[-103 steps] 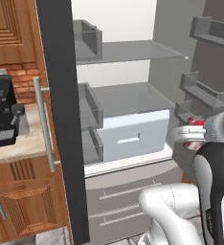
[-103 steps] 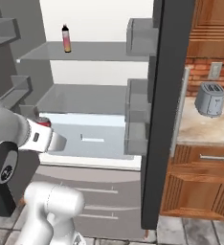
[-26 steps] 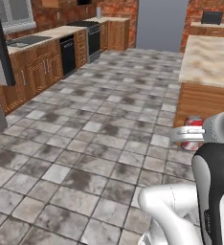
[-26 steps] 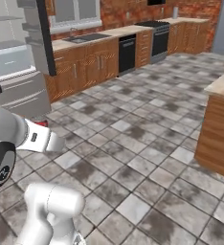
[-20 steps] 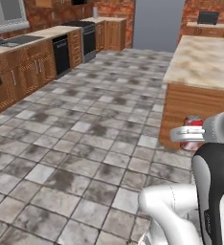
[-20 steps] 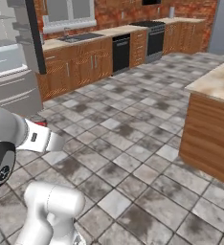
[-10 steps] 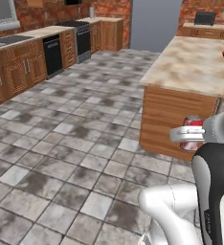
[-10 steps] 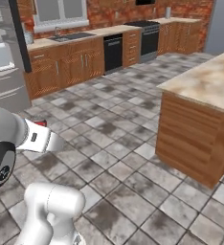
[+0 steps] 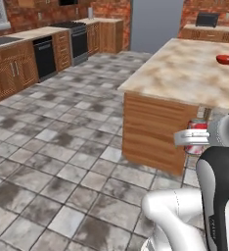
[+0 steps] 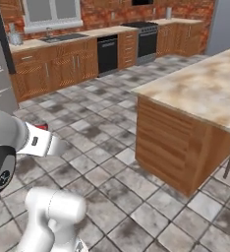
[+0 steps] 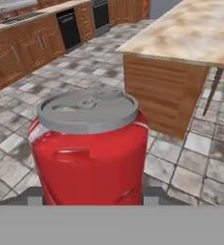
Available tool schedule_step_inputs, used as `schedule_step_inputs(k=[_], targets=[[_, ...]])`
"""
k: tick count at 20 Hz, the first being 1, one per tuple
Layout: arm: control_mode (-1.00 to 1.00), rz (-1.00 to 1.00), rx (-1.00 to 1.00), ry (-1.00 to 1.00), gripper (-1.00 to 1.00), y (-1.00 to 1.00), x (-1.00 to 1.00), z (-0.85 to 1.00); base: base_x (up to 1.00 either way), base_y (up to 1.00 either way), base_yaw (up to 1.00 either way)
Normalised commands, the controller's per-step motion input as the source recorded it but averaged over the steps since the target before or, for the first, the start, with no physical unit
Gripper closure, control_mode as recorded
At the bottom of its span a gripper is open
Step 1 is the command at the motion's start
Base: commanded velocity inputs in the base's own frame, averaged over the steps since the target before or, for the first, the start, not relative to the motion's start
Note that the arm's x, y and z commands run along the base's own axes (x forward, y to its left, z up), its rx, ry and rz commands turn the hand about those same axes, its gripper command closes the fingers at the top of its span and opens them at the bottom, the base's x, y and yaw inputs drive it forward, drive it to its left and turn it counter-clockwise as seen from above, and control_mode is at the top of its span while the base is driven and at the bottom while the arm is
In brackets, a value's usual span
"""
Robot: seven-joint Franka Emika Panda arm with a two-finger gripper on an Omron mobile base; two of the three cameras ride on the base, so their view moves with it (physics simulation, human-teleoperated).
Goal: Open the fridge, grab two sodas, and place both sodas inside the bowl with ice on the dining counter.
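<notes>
Grey-brown mottled floor tiles (image 9: 53, 162) fill the left base view, with wooden wall cabinets (image 9: 13, 73) and a dark range (image 9: 80, 39) along the far side. At right stands the dining counter (image 9: 185, 73), a marbled beige top on a wooden base. On its far right end sits the red bowl (image 9: 226, 59); its contents cannot be made out at this distance. Low at right, the gripper (image 9: 197, 137) holds the red soda (image 9: 198, 128) level with the counter's wooden side and short of it, well apart from the bowl. Open floor lies between the robot and the island.

Right base view: the same tiled floor, wall cabinets with a sink beneath a window, and a dark dishwasher panel (image 10: 107, 53). The counter's corner and wooden end panel occupy the right. A sliver of the red can shows behind the white forearm at left.

Hand view: the soda stands upright between the fingers (image 11: 35, 197), clamped around its body, jaws part way closed against its sides. It is a glossy red cylinder with a flat grey lid bearing a pull tab. Beyond it the counter's near corner and a stool leg (image 11: 212, 91) are visible.
</notes>
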Motion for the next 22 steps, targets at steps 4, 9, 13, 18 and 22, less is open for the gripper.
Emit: schedule_step_inputs(k=[4, 9, 13, 18, 22], targets=[[1.00, 0.00, 0.00, 0.00, 1.00, 0.00, 0.00, 0.00, 0.36, -1.00, 0.09], [1.00, 0.00, 0.00, 0.00, 1.00, 0.00, 0.00, 0.00, 0.39, -1.00, 0.10], [1.00, 0.00, 0.00, 0.00, 1.00, 0.00, 0.00, 0.00, 0.38, -1.00, 0.11], [1.00, 0.00, 0.00, 0.00, 1.00, 0.00, 0.00, 0.00, 0.36, -1.00, 0.11], [1.00, 0.00, 0.00, 0.00, 1.00, 0.00, 0.00, 0.00, 0.34, -1.00, 0.10]])
